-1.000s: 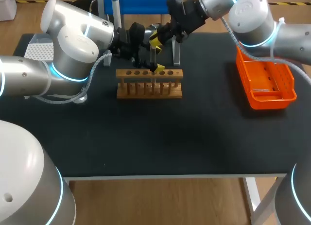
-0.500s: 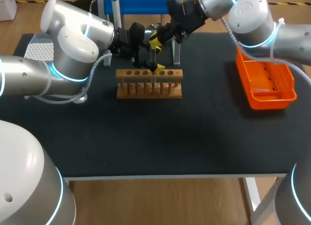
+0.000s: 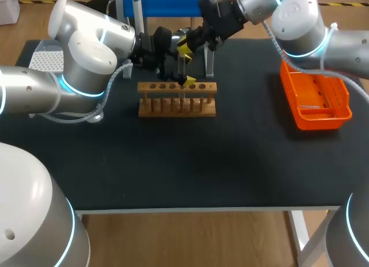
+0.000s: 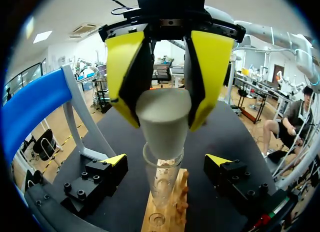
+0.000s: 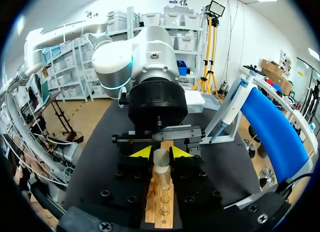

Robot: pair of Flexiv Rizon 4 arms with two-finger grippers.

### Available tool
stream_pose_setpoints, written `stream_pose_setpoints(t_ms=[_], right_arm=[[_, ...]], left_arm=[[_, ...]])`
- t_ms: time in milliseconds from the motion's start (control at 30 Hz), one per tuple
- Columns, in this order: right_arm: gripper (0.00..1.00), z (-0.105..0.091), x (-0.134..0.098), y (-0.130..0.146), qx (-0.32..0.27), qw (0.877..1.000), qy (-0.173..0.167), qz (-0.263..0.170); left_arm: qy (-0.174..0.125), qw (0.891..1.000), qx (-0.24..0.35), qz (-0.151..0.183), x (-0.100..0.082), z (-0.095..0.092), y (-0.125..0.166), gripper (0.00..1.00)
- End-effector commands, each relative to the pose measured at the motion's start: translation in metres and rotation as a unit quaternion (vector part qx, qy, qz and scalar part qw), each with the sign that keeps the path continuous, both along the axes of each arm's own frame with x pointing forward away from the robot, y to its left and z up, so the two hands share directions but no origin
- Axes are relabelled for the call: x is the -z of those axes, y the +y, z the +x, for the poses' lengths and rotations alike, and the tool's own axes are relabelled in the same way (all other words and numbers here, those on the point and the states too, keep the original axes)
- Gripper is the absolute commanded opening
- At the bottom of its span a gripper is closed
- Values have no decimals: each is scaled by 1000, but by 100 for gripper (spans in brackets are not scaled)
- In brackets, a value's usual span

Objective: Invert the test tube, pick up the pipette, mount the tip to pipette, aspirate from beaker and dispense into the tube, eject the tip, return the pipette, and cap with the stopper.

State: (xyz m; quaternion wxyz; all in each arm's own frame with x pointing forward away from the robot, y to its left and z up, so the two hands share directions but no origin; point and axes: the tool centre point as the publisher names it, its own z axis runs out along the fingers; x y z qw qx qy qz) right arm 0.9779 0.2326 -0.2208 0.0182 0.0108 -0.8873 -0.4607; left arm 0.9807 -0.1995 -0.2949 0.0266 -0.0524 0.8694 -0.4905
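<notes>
At the far left of the table [image 3: 230, 163] we see a white box with a dotted top [image 3: 45, 60]. Our left arm comes in just beside it. Behind the arm's wrist, the pipette [image 5: 227, 114] hangs at the left end of the blue stand [image 3: 170, 3] at the back of the table.

Our left gripper [image 4: 166, 160] is at the wooden rack [image 3: 177, 102]. Its fingers are spread, one to each side of the tube [image 4: 162, 182], with a gap on both sides. The tube stands upright in a hole near the middle of the rack, mouth up. The cream stopper [image 4: 162, 119] has its narrow end at that mouth, though we cannot tell how deep it sits.

Our right gripper [image 5: 161, 153] reaches in from the right past the middle. It comes down from above and pinches the stopper between its two yellow fingers.

Well off to the right on the table lies an orange basket [image 3: 314, 100].
</notes>
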Motion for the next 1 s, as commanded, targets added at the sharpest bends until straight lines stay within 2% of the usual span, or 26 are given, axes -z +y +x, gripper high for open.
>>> stream_pose_setpoints(t_ms=[33, 1000], right_arm=[[0, -1, 1, 0, 1, 1000, 0, -1], [0, -5, 16, 0, -2, 1000, 3, -10]], left_arm=[[2, 1000, 2, 1, 0, 1, 0, 100], [2, 1000, 2, 1, 0, 1, 0, 100]])
